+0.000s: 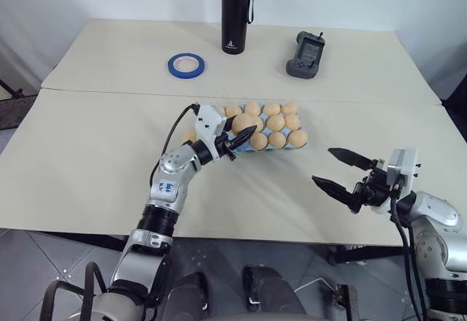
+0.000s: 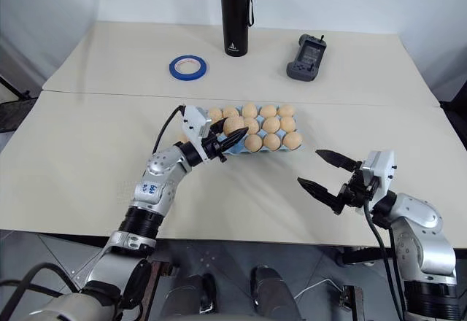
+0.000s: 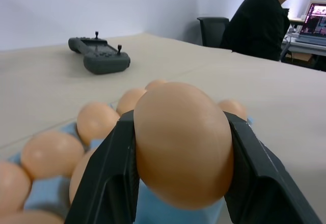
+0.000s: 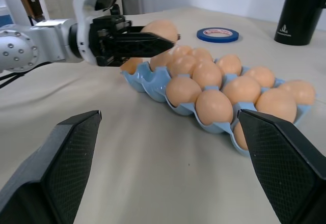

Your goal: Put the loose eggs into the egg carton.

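Observation:
The light blue egg carton (image 1: 250, 150) lies at mid-table, with tan eggs (image 1: 276, 123) in several of its cups. My left gripper (image 1: 244, 136) is shut on one tan egg (image 3: 183, 142) and holds it just above the carton's left end. Its black fingers (image 3: 109, 175) press the egg from both sides. Another tan egg (image 1: 189, 137) peeks out beside the carton's left end, partly hidden by my left wrist. My right gripper (image 1: 322, 165) hovers open and holds nothing, over bare table to the right of the carton and nearer to me.
A blue tape roll (image 1: 186, 64), a tall black bottle (image 1: 235, 11) and a grey handheld controller (image 1: 305, 54) stand on the far table. A seam (image 1: 109, 92) runs between the two tables. A person in black (image 3: 260, 23) sits beyond the table.

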### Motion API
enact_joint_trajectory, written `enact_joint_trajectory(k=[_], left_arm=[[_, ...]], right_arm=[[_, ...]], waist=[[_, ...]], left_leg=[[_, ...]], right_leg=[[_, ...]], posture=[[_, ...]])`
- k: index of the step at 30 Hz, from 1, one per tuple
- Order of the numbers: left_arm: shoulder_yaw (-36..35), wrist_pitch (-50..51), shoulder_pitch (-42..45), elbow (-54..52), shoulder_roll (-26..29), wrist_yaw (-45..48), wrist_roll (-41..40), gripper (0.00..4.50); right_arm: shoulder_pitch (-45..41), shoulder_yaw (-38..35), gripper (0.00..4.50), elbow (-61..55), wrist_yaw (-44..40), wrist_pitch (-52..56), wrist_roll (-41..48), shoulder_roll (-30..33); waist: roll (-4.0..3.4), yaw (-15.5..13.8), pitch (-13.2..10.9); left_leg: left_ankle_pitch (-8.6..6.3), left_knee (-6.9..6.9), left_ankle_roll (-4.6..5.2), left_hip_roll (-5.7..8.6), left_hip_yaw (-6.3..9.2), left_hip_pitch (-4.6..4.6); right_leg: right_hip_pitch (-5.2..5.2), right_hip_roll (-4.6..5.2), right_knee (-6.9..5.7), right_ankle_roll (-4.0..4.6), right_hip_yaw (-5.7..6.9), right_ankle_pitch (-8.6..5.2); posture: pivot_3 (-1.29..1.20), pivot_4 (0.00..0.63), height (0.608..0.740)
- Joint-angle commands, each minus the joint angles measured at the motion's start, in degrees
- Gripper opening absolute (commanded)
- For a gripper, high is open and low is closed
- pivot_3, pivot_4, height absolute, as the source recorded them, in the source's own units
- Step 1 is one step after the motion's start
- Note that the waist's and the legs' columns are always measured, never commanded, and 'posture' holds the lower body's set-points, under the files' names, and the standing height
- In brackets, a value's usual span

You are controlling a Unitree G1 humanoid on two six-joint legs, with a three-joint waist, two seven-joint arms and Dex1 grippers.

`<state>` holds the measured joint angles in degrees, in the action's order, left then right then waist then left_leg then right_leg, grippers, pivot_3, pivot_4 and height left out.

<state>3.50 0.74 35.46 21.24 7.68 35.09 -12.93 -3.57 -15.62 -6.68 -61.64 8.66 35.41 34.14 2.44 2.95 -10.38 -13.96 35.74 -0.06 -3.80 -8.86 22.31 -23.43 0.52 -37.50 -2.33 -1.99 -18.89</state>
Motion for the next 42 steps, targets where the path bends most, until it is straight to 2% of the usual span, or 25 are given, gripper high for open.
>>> enact_joint_trajectory(k=[1,9,10,16,21,26,29,34,42], left_arm=[[-0.2,-0.96,0.81,-0.72,-0.2,-0.67,0.74,1.71],[-1.23,-1.78,2.41,2.39,-0.44,-2.01,1.08,4.28],[-1.26,-1.89,2.56,2.54,-0.39,-2.28,1.27,4.48],[-1.34,-0.01,-0.52,-3.52,1.47,-1.86,0.72,4.48],[-2.21,4.83,-6.52,-13.23,5.19,-0.77,-1.05,4.48],[-6.2,12.33,-17.96,-29.52,11.8,5.08,-10.25,4.48],[-9.65,14.78,-24.17,-33.95,16.98,8.13,-13.41,4.48],[-18.23,17.07,-30.01,-32.91,24.44,10.64,-17.03,4.48],[-25.8,16.41,-34.86,-27.93,30.97,14.25,-17.09,4.48]], right_arm=[[-0.56,-1.01,4.5,-1.73,0.48,-1.11,0.47,0.08],[-2.53,-0.32,4.5,-0.14,0.15,-1.06,-0.08,0.09],[-2.58,-0.3,4.5,-0.07,0.06,-1.05,-0.13,0.12],[-3.24,-0.25,4.5,0.51,-0.49,-0.92,-0.48,0.44],[-3.27,-0.19,4.5,0.73,-0.95,-0.72,-0.54,0.7],[-3.51,-0.84,4.5,0.64,-2.42,-0.96,0.77,0.52],[-3.51,-0.67,4.5,0.97,-4.04,-0.55,1.26,0.9],[-3.2,0.96,4.5,1.88,-7.68,-0.15,0.26,2.1],[-5.67,2.03,4.5,4.12,-7.85,-0.63,-0.94,2.2]], waist=[[0.0,-0.06,0.0],[0.0,-0.06,0.0],[0.0,-0.12,0.0],[0.0,0.01,0.0],[-0.01,0.16,0.0],[-0.04,0.29,-0.02],[-0.06,0.26,-0.03],[-0.09,0.27,-0.05],[-0.1,0.3,-0.06]], left_leg=[[0.0,0.02,0.01,0.0,0.0,0.0],[-0.02,0.16,0.06,0.0,0.02,0.0],[-0.02,0.15,0.06,0.0,0.02,0.01],[-0.03,0.14,0.04,-0.01,0.02,0.02],[-0.02,0.13,0.03,-0.02,0.02,0.0],[-0.03,0.11,0.02,-0.04,0.01,-0.01],[-0.03,0.08,0.0,-0.06,0.02,-0.05],[-0.16,0.1,-0.19,-0.04,0.05,-0.08],[-0.2,-0.15,-0.17,-0.02,0.05,-0.06]], right_leg=[[0.0,0.0,-0.02,0.0,0.0,0.0],[0.03,0.0,-0.09,0.0,0.0,0.01],[0.02,0.0,-0.09,0.0,0.0,0.01],[0.01,0.0,-0.08,-0.01,-0.01,0.01],[0.01,-0.01,-0.13,0.0,0.0,0.0],[0.01,0.01,-0.15,0.02,0.01,-0.01],[0.03,0.02,-0.16,0.07,0.03,-0.04],[0.04,0.09,-0.14,0.18,0.05,-0.03],[0.0,0.23,0.09,0.32,0.1,-0.09]], posture=[[0.0,0.15,0.74],[0.0,0.15,0.74],[0.0,0.15,0.74],[0.0,0.15,0.74],[0.0,0.15,0.74],[0.0,0.15,0.74],[0.0,0.15,0.74],[0.0,0.15,0.74],[0.0,0.15,0.74]])
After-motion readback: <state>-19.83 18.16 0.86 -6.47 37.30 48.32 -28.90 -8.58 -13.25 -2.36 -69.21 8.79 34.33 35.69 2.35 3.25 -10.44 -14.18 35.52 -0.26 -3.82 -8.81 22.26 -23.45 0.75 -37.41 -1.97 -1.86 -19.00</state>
